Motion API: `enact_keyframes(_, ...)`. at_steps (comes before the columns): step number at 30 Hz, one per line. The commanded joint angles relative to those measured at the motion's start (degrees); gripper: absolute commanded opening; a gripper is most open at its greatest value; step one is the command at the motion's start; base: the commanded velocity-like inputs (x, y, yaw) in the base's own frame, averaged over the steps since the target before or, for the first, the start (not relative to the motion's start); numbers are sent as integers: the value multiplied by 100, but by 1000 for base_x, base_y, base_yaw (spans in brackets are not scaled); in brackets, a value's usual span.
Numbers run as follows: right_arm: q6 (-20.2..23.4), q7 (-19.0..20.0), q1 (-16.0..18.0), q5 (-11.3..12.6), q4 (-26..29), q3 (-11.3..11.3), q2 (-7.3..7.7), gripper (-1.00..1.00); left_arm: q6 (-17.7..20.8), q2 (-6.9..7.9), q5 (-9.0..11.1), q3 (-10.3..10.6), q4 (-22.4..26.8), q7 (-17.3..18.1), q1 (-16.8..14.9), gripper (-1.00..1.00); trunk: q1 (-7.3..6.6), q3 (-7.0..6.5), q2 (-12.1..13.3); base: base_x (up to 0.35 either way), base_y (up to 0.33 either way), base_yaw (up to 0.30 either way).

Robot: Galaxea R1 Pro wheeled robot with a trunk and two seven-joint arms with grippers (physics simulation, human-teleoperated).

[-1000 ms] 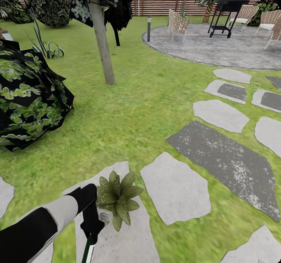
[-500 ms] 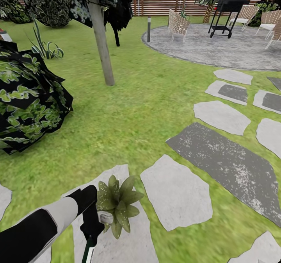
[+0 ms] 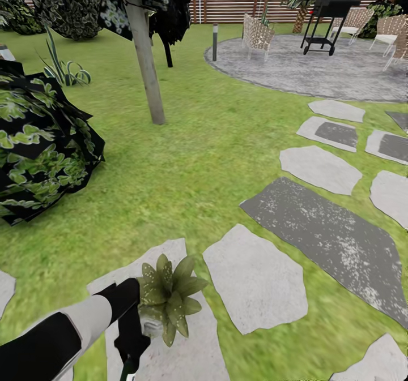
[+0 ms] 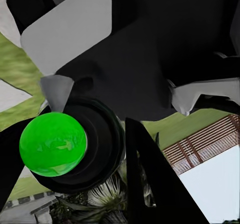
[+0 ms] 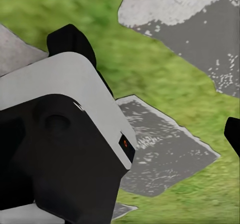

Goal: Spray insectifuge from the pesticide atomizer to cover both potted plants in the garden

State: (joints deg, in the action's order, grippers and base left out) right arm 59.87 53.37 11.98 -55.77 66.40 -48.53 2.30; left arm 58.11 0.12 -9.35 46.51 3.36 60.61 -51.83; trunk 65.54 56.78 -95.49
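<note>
My left gripper (image 3: pixel 131 335) grips the pesticide atomizer (image 3: pixel 124 368), just beside a potted plant (image 3: pixel 168 296) on a stepping stone (image 3: pixel 187 352). My right gripper is open and empty.

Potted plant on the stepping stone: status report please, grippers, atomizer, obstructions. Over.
Left gripper shut on atomizer, right beside potted plant on pale stepping stone. Right gripper open and empty. Nothing between atomizer and plant.
</note>
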Motion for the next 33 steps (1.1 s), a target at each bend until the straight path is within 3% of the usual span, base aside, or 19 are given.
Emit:
enact_keyframes(1,13,59,6,-56,4,-8,-1,100,25,3,-59,-25,7,47,36,-100,0,2,-2,0,0,-152)
enact_keyframes(12,13,61,6,-56,4,-8,-1,100,25,-3,-64,0,7,39,94,-100,0,-5,-2,0,0,-55)
enact_keyframes(22,13,68,7,-56,4,-8,1,100,25,6,-64,-2,7,39,-585,-100,0,-5,-2,0,0,0)
enact_keyframes(33,13,68,6,-56,4,-8,2,100,25,-2,-66,-1,7,47,-555,-100,0,-5,-2,0,0,0)
